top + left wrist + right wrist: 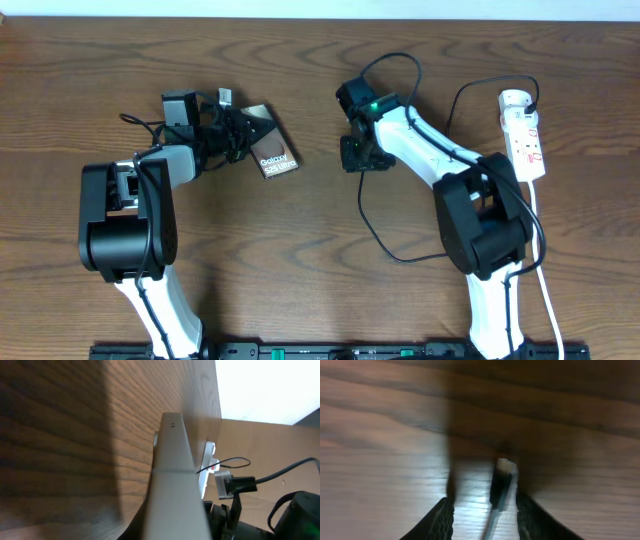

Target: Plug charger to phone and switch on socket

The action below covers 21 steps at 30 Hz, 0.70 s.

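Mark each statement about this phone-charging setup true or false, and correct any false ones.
1. The left gripper is shut on the phone. True.
2. The socket lies on the robot's left. False: it lies on the robot's right.
3. The charger is already plugged into the phone. False: its tip sits between the fingers of the right gripper, apart from the phone.
4. The phone's lettered face points up towards the overhead camera. True.
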### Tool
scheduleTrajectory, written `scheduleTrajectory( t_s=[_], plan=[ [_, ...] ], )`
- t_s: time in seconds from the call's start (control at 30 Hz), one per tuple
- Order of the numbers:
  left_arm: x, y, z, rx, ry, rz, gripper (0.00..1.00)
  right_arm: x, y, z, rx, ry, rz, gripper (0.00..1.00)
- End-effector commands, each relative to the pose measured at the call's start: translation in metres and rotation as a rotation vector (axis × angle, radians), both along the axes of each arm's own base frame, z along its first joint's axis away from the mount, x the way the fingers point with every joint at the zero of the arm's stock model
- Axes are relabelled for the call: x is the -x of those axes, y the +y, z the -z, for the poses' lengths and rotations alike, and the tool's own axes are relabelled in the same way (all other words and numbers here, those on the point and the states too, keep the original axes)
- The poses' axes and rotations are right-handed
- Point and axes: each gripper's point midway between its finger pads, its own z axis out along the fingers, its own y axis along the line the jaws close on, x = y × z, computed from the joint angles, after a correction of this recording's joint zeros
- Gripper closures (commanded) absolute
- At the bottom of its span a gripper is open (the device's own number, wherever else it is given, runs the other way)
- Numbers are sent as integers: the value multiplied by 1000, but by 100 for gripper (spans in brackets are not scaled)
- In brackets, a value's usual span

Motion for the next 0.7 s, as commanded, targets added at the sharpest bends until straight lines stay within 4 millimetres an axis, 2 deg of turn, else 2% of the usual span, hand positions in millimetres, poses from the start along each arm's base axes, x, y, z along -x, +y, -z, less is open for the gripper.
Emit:
scheduleTrajectory(
  t_s=[0.0, 0.17, 0.23, 0.33, 0.43, 0.57, 0.67],
  plan=[
    [-6, 1, -15, -10, -70, 19, 93, 5, 1, 17, 0, 35, 21, 60],
    [-5, 1, -15, -9, -64, 19, 93, 7, 9, 31, -34, 62, 19, 64],
    [-5, 1, -15, -9, -63, 19, 93, 12, 11, 40, -44, 95, 18, 70],
    [-5, 1, -15, -9, -64, 19, 93, 18, 14, 49, -62, 131, 12, 99],
    [-5, 1, -15, -9, -64, 19, 93, 20, 22, 49, -118, 147, -52, 99],
    [-3, -1, -19, 15, -66, 34, 93, 16, 39, 20, -301, 138, -186, 99],
    [-6, -3, -38, 90, -97, 61, 93, 14, 48, -20, -484, 102, -297, 99]
  ],
)
